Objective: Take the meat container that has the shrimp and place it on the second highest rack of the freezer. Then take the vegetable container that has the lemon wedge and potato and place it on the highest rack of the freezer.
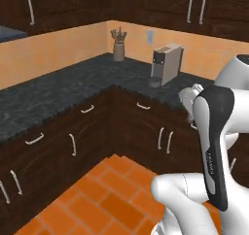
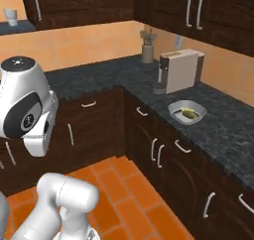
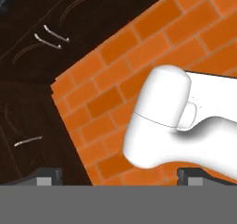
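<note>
Dark stone counter (image 2: 124, 73) wraps the corner over dark wood cabinets (image 1: 58, 142), orange brick floor (image 3: 139, 65) below. Coffee machine (image 2: 181, 70) stands on the right run; just beside it, nearer the camera, a grey container (image 2: 187, 112) with a yellowish-green piece inside. Gripper (image 3: 119, 176) faces the floor, jaws spread wide, holding nothing

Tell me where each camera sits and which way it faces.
Left base view: behind the arm's left, looking forward and down at the corner counter, coffee machine and utensil holder; arm at lower right.
Right base view: behind the arm's right, facing the same corner; a tray lies just nearer than the coffee machine; arm at lower left.
Hand view: on the hand, looking down at the orange brick floor and cabinet doors; the open claw at bottom.
Both base views share counter, coffee machine, holder.
</note>
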You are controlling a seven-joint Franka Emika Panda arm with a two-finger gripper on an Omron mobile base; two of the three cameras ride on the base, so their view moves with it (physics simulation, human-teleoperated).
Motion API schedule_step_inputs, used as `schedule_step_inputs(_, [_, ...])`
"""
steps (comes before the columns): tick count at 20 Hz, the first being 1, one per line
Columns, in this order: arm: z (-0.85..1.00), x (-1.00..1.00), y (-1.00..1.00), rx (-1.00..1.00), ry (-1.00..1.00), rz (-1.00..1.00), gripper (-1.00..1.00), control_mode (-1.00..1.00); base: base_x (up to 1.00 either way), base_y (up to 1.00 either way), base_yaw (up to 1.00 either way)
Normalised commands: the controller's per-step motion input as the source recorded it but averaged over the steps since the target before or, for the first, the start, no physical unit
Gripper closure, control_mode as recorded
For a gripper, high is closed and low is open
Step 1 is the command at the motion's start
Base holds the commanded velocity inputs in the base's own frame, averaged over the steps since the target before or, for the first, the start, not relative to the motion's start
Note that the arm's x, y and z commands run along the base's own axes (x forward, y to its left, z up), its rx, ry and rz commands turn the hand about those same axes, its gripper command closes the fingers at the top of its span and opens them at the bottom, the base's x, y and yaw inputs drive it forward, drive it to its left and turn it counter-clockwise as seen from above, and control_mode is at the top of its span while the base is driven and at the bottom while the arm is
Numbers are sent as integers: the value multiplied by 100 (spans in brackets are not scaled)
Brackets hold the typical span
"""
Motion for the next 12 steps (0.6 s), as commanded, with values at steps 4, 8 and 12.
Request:
schedule_step_inputs(4, [0,0,0,0,0,0,-100,100,63,51,-66])
schedule_step_inputs(8, [0,0,0,0,0,0,-100,100,66,53,-65])
schedule_step_inputs(12, [0,0,0,0,0,0,-100,100,63,46,-65])
